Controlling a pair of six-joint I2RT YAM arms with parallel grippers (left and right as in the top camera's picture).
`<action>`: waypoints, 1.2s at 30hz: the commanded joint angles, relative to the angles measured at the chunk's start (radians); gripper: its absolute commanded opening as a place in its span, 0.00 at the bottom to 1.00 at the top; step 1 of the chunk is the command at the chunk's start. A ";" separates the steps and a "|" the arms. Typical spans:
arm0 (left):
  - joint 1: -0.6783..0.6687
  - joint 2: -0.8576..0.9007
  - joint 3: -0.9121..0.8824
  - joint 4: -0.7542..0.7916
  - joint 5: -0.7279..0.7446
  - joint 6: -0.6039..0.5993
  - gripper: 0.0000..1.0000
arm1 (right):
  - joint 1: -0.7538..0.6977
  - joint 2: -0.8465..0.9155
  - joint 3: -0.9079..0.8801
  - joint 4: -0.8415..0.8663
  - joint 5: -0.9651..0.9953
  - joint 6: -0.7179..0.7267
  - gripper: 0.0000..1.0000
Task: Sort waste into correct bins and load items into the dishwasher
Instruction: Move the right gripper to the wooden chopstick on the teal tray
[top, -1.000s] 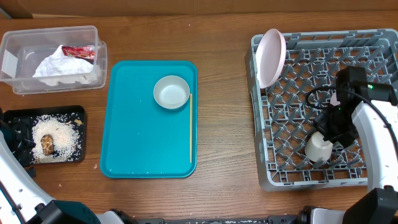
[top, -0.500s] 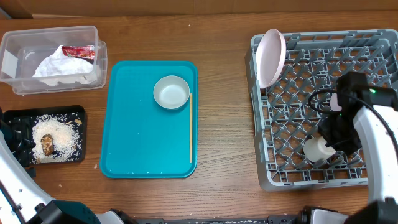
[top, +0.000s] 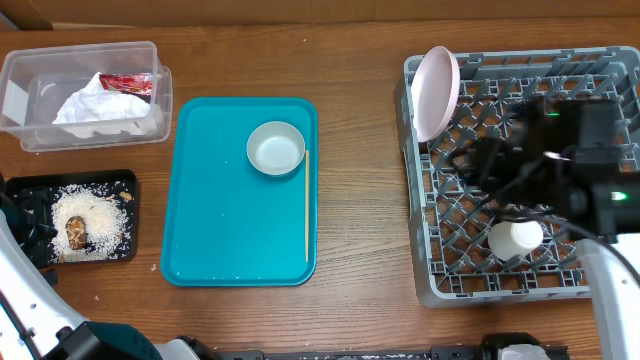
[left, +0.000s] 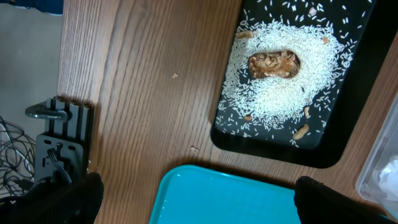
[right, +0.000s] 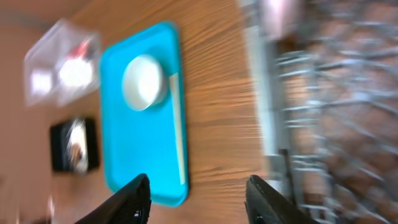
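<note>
The grey plastic dish rack (top: 415, 230), square with lattice walls and upright pegs, is sitting at the right of the wood-grain worktop (top: 365, 200). A round pale pink large plate (top: 436, 92) is standing on edge in its back left corner. A small white round item (top: 516, 240) is lying among the pegs near the front; its exact shape is hard to make out. The right arm (top: 565, 150) is showing over the rack as a dark blur, just behind that item and apart from it. In the smeared right wrist view, the right tool (right: 198, 183) is holding its 2 fingers apart with nothing between them.

The smooth teal tray (top: 230, 230) is carrying a greyish bowl (top: 275, 148) beside a thin wooden stick (top: 306, 210). The left tool (left: 198, 186) is gaping wide, fingers cut off at the frame's bottom corners, near the black tray (left: 348, 106) of loose rice (left: 280, 99) around a brown lump (left: 273, 64). The clear tub (top: 30, 70) is holding a crumpled napkin (top: 100, 112) and a red foil wrapper (top: 127, 83).
</note>
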 joint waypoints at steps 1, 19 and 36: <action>0.003 0.003 -0.004 -0.002 -0.003 -0.018 1.00 | 0.175 0.033 0.016 0.041 0.064 0.083 0.52; 0.003 0.003 -0.004 -0.002 -0.004 -0.018 1.00 | 0.770 0.568 0.016 0.397 0.424 0.382 0.57; 0.003 0.003 -0.004 -0.002 -0.003 -0.018 1.00 | 0.867 0.660 0.016 0.528 0.669 0.393 0.52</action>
